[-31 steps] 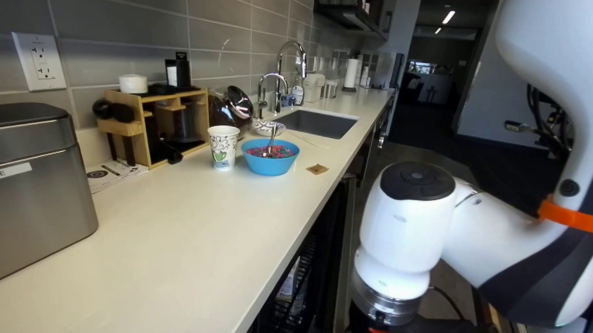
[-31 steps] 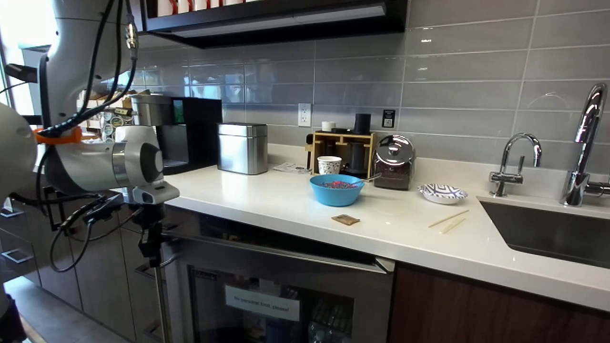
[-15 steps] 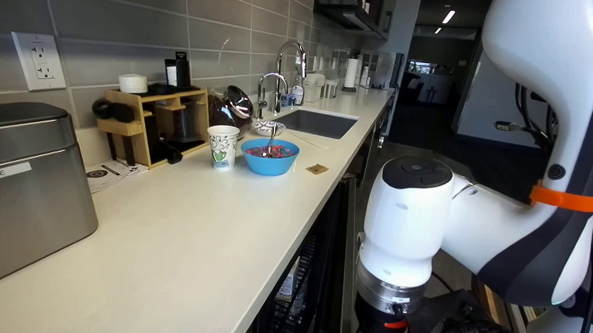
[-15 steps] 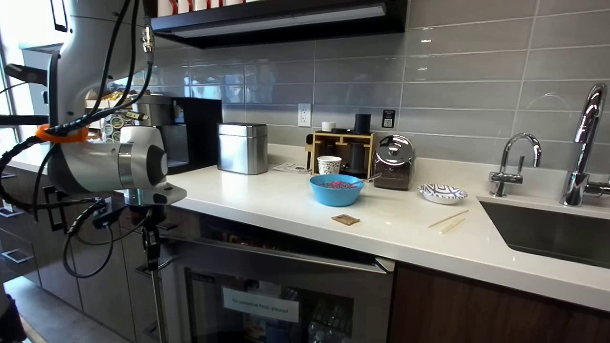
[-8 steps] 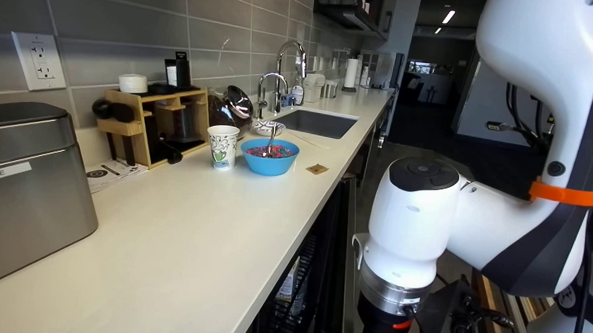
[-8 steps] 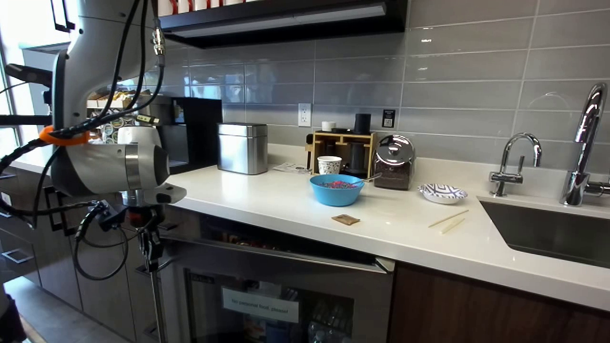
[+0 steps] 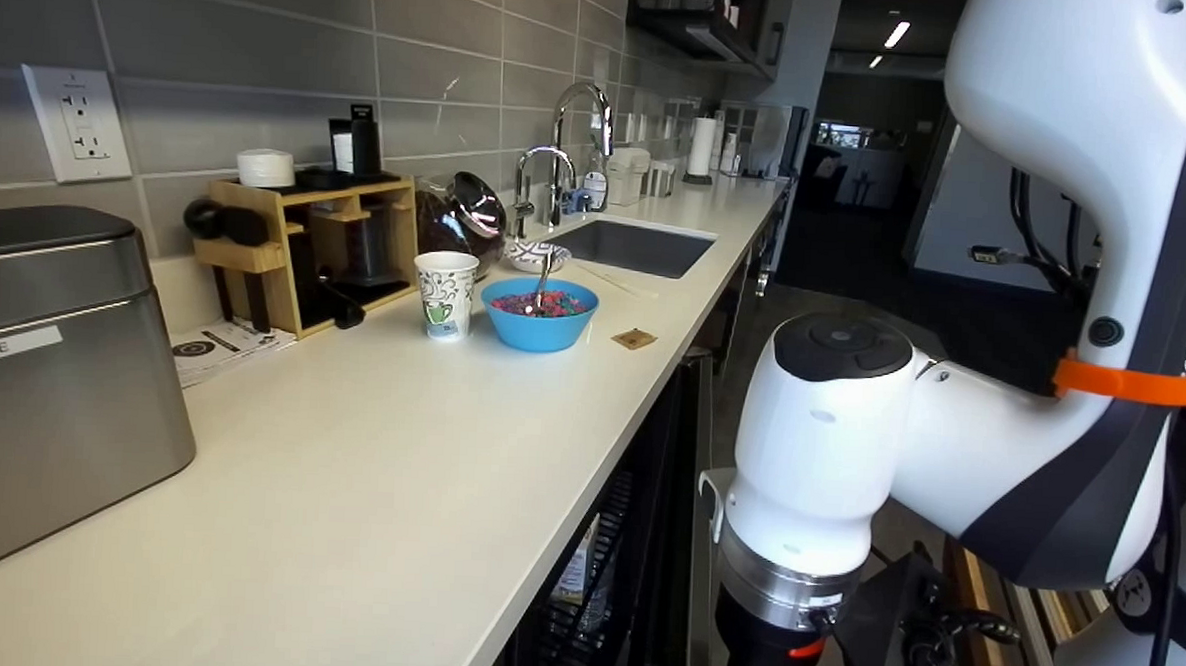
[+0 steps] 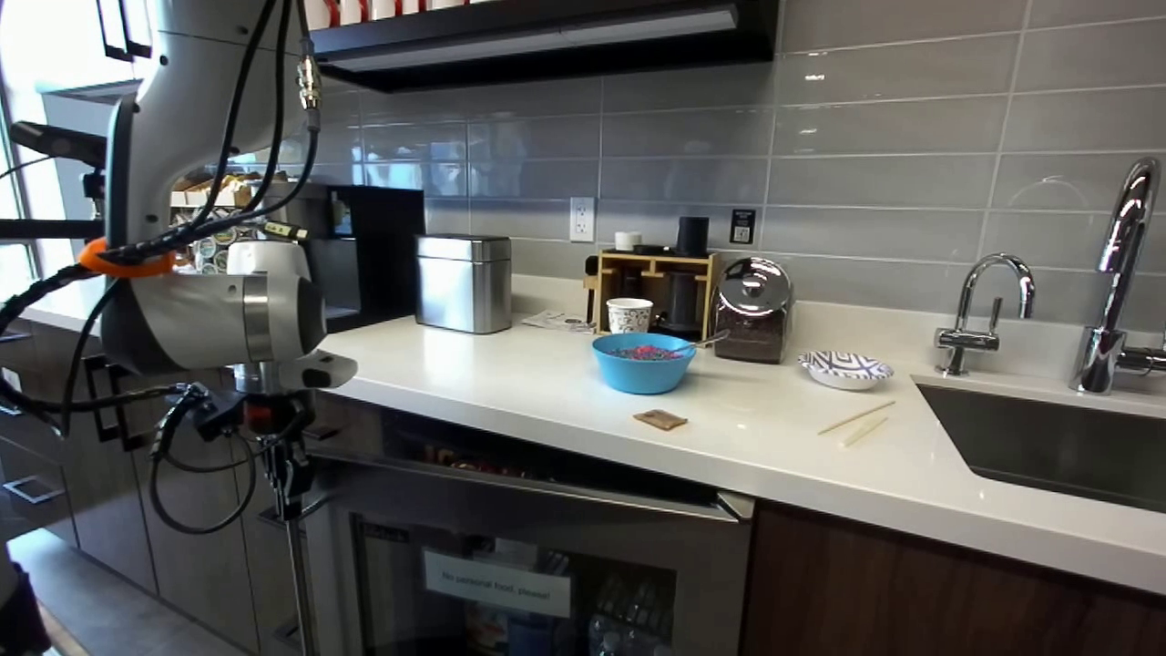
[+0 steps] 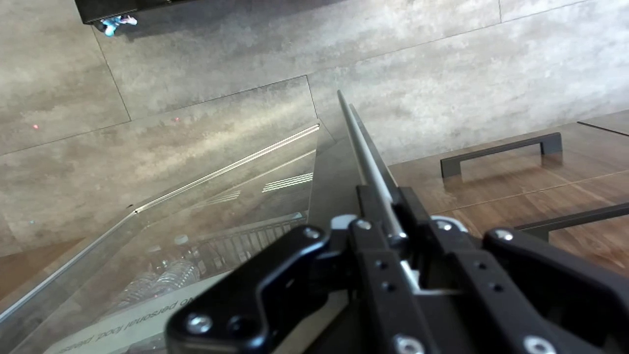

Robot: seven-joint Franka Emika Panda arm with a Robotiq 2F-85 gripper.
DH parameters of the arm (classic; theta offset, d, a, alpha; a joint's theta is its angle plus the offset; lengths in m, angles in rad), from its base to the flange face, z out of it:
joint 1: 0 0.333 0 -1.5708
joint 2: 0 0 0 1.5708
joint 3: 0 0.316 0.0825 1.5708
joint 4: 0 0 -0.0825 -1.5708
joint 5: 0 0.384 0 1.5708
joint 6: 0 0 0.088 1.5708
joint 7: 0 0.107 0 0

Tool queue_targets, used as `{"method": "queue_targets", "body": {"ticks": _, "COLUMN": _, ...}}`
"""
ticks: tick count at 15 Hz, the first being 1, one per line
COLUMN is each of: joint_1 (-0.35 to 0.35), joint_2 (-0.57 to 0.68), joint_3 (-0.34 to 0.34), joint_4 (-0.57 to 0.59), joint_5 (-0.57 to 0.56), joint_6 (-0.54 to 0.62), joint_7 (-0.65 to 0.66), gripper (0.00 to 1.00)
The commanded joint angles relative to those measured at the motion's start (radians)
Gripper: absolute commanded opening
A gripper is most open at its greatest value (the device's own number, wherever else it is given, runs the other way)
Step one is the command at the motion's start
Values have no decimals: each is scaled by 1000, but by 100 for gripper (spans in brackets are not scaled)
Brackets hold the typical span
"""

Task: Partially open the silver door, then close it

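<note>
- Where an exterior view faces the silver door point(image 8: 519, 527), the gripper point(image 8: 290, 508) stands at left, clenched on the upright handle bar point(image 8: 300, 583).
- Only the wrist view shows both fingers point(image 9: 415, 209), one on each side of the bar.
- Steel bin point(image 8: 465, 284): far side of the countertop point(image 8: 437, 383); its label point(image 7: 7, 347) shows in an exterior view alone.
- Silver door: right of the gripper, below the countertop, ajar, the gap narrowing rightward; nearly edge-on in an exterior view, with racks point(image 7: 569, 654) visible behind it.
- Door sign point(image 8: 497, 581): legible in an exterior view, inverted and partly hidden in the wrist view.
- Blue bowl point(image 8: 643, 366) and, farther right, sink point(image 8: 1066, 451): in both exterior views.
</note>
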Motion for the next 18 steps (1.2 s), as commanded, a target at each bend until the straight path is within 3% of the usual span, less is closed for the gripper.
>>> {"method": "queue_targets", "body": {"ticks": 1, "joint_1": 0, "joint_2": 0, "joint_3": 0, "joint_4": 0, "joint_5": 0, "joint_6": 0, "joint_7": 0, "gripper": 12}}
{"method": "queue_targets", "body": {"ticks": 4, "joint_1": 0, "joint_2": 0, "joint_3": 0, "joint_4": 0, "joint_5": 0, "joint_6": 0, "joint_7": 0, "gripper": 12}}
{"method": "queue_targets", "body": {"ticks": 5, "joint_1": 0, "joint_2": 0, "joint_3": 0, "joint_4": 0, "joint_5": 0, "joint_6": 0, "joint_7": 0, "gripper": 3}}
{"method": "queue_targets", "body": {"ticks": 11, "joint_1": -118, "joint_2": 65, "joint_3": 109, "joint_4": 0, "joint_5": 23, "joint_6": -95, "joint_7": -304, "gripper": 3}}
{"method": "queue_targets", "body": {"ticks": 18, "joint_1": -265, "joint_2": 73, "joint_3": 253, "joint_4": 2, "joint_5": 84, "joint_6": -262, "joint_7": -547, "gripper": 3}}
